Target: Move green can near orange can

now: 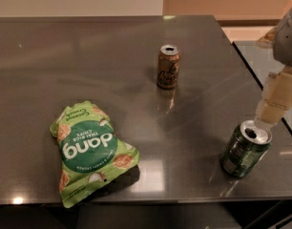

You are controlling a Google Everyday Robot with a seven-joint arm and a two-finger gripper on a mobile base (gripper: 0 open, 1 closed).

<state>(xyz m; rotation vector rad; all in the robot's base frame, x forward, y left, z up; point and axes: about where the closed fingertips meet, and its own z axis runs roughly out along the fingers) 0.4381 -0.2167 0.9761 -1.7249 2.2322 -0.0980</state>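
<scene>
The green can [244,150] stands upright, slightly tilted in view, near the table's front right corner, with its silver top open. The orange can [168,67] stands upright in the middle of the table toward the back, well apart from the green can. My gripper [266,118] comes down from the upper right, and its cream-coloured tip appears right at the far rim of the green can's top. I cannot tell whether it touches the can.
A light green "dang" chip bag [91,152] lies flat at the front left of the dark grey table [88,61]. The table's right edge runs just beside the green can, with a second surface [260,61] beyond it.
</scene>
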